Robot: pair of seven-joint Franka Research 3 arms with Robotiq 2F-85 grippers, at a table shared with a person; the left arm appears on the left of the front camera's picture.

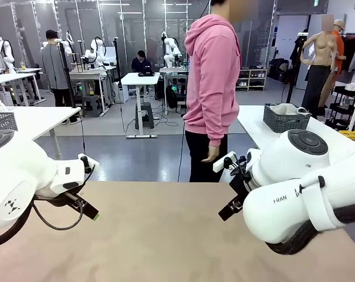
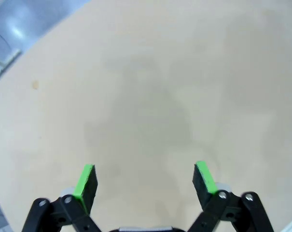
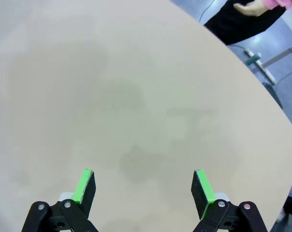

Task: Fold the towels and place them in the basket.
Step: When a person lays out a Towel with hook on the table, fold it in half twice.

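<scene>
Now the left gripper (image 2: 146,176) and the right gripper (image 3: 145,179) hover over the tan table (image 1: 165,235). Their fingers (image 2: 86,181) stand wide apart.

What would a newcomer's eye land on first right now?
The left gripper and right gripper hang open above the tan table. A person in a pink hoodie stands at its far edge. Behind, on the right, a dark mesh basket holding pale cloth sits on a white side table.

The distant basket (image 1: 283,122) holds something pale (image 1: 290,109), perhaps a towel, too small to tell.
</scene>
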